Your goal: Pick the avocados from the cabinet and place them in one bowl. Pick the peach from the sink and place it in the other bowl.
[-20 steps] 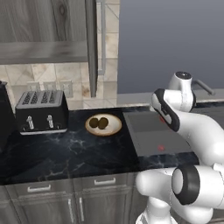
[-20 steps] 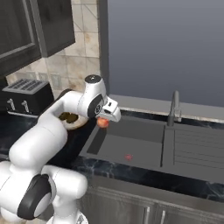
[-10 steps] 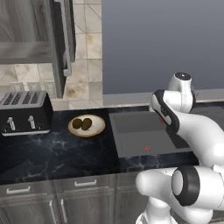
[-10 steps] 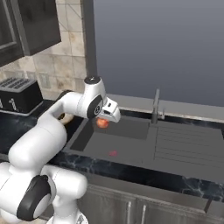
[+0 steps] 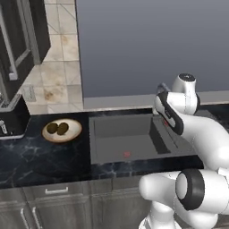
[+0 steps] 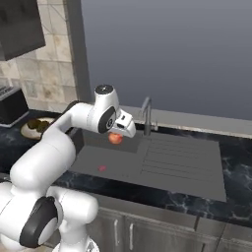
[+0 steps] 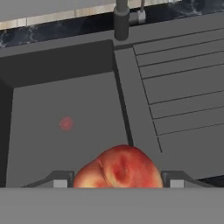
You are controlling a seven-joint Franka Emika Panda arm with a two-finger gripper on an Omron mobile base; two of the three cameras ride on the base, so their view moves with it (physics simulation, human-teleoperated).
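Dark marbled tabletop [image 5: 40, 156] holds dark grey sink [image 6: 147, 162] with ridged drainboard. Thin grey faucet [image 6: 145, 114] stands at sink's back edge. Shallow tan bowl [image 5: 62, 130] sits on tabletop left of sink, two dark round avocados [image 5: 58, 128] inside. Fingers [image 6: 117, 138] closed partway around small orange-red peach [image 7: 119, 169], held up above sink basin.

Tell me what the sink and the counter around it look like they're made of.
The sink: probably a matte dark grey composite or coated metal, with an even, dull surface and no glare. The counter: it looks like polished black marble or granite, with pale veins and a slight sheen.
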